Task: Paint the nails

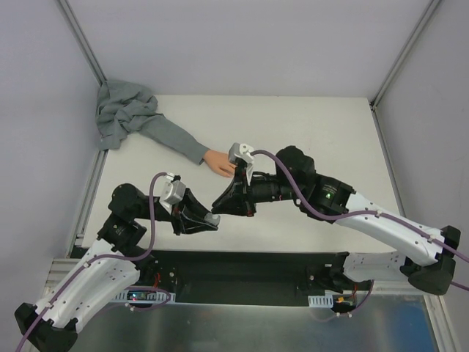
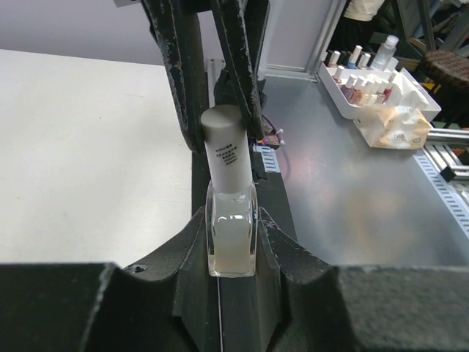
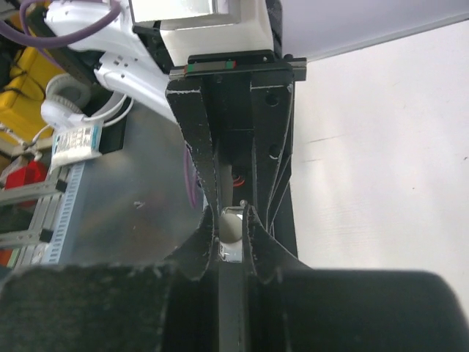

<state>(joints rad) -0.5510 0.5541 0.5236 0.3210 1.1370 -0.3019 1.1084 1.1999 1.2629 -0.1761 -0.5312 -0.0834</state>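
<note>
By the table (image 1: pixel 330 147) edge, right hand (image 3: pixel 231 232) clamps bottle (image 2: pixel 231 235).

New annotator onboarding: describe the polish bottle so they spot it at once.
Over the white table, look left of centre near the front edge. There the left hand pinches a small clear glass bottle of pale liquid, its grey cylindrical cap clamped by the right hand. Unlike the peach-pink fake hand in a grey fabric sleeve behind it, it is see-through.
</note>
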